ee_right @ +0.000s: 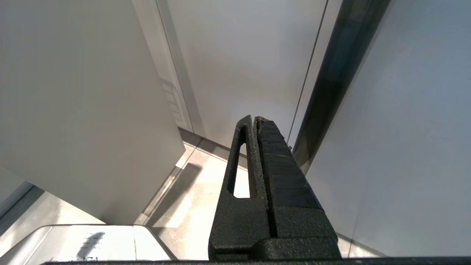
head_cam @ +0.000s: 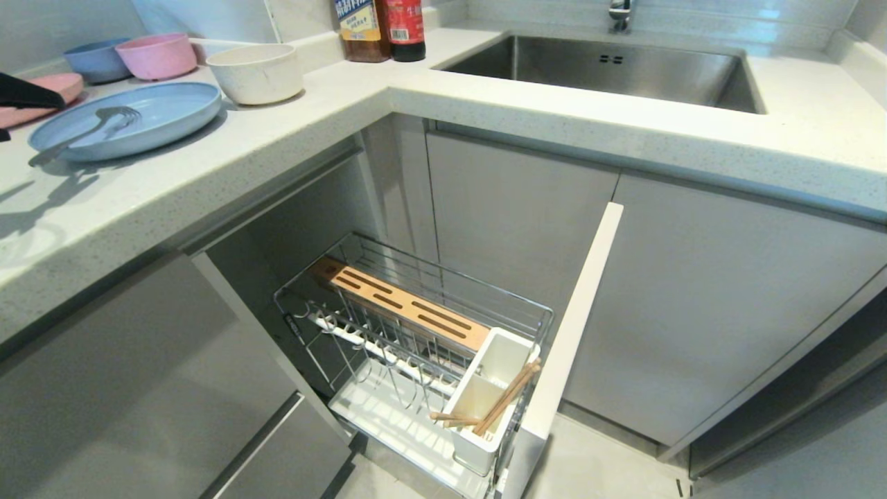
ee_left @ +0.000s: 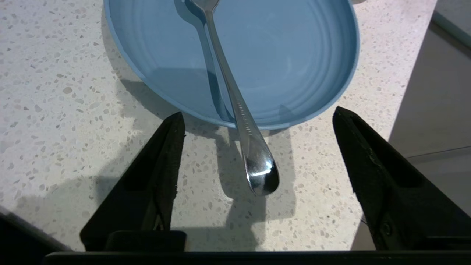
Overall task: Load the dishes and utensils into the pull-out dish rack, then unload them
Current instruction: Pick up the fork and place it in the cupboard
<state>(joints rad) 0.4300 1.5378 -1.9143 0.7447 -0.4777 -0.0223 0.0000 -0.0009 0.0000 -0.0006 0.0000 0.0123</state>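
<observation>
While the left gripper (ee_left: 257,121) hangs over the speckled surface (ee_left: 66,92) at the near rim of the light-blue plate (ee_left: 294,55), its two black fingers (ee_left: 154,176) stand wide apart and hold nothing. Between them lies a silver utensil (ee_left: 239,110): handle end past the plate's rim, above the surface, shaft crossing the rim, head out of view in the left wrist camera. Fork or spoon: cannot tell.

Head view: the plate sits at the far left of the surface with the utensil on it, and only a dark tip of the left arm shows at the frame's left edge. Just beside the plate stands the off-white bowl (head_cam: 255,71); further left are a pink bowl (head_cam: 156,55), a blue bowl (head_cam: 97,60) and a pink plate (head_cam: 48,93). Two bottles (head_cam: 380,28) stand by the sink (head_cam: 610,69).

The pull-out dish rack (head_cam: 416,360) is drawn out of the cabinet below. Chopsticks (head_cam: 499,405) lean in the white utensil holder (head_cam: 485,409) at its front end, beside the slotted wooden strip (head_cam: 409,308).

Right gripper (ee_right: 254,121): parked low beside cabinet panels, fingers pressed together, empty.
</observation>
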